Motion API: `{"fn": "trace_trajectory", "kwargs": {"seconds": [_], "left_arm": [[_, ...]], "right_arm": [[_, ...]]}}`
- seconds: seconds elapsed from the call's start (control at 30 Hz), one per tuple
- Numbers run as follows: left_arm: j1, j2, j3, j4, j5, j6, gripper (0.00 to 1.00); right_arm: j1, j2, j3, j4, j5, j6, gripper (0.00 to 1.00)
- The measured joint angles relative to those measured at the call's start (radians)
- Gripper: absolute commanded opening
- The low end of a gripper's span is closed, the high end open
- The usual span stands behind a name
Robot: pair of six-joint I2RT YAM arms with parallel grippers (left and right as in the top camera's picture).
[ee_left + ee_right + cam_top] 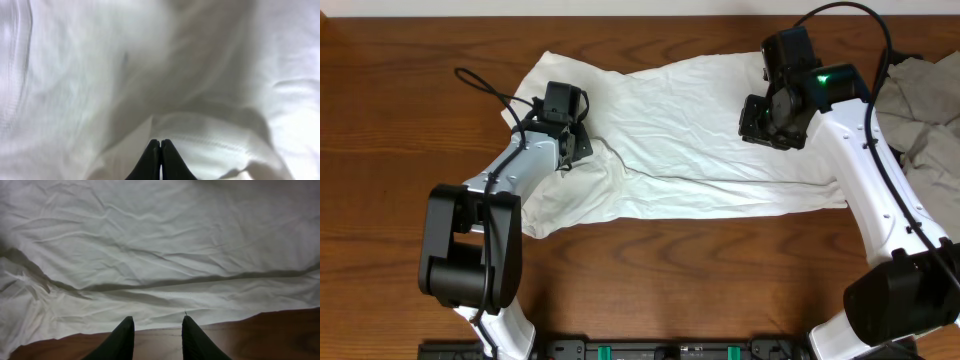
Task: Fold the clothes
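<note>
Finding: the T-shirt [700,140] lies across the upper middle of the overhead frame on the table [380,100], plain white side up, wrinkled and bunched toward its left end.

Left gripper [570,130] sits on that bunched part with its jaws pressed together (whether a layer of cloth is caught between them cannot be told).

Right gripper [159,337] is spread and empty, high over the shirt.

A grey cloth [920,100] lies at upper right.

Assessment: no completed fold evident; the work appears to be at an early stage, with flattening and all folds outstanding.
</note>
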Motion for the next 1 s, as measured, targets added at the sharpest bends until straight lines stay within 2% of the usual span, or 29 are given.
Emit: {"fn": "trace_trajectory", "kwargs": {"seconds": [0.13, 0.3, 0.53, 0.63, 0.73, 1.0], "left_arm": [[0.000, 0.000, 0.030, -0.023, -0.009, 0.029, 0.06], [0.000, -0.060, 0.105, -0.129, -0.014, 0.047, 0.07], [0.000, -0.359, 0.143, -0.460, -0.019, 0.005, 0.06], [0.000, -0.427, 0.152, -0.563, -0.018, -0.024, 0.06], [0.000, -0.407, 0.148, -0.619, -0.005, -0.037, 0.06], [-0.001, -0.209, 0.071, -0.623, 0.096, -0.050, 0.06]], "right_arm": [[0.000, 0.000, 0.000, -0.011, 0.000, 0.000, 0.30], [0.000, 0.000, 0.000, -0.018, 0.000, 0.000, 0.31], [0.000, 0.000, 0.000, -0.017, 0.000, 0.000, 0.31], [0.000, 0.000, 0.000, -0.011, 0.000, 0.000, 0.31], [0.000, 0.000, 0.000, -0.011, 0.000, 0.000, 0.31], [0.003, 0.000, 0.000, -0.014, 0.000, 0.000, 0.31]]}}
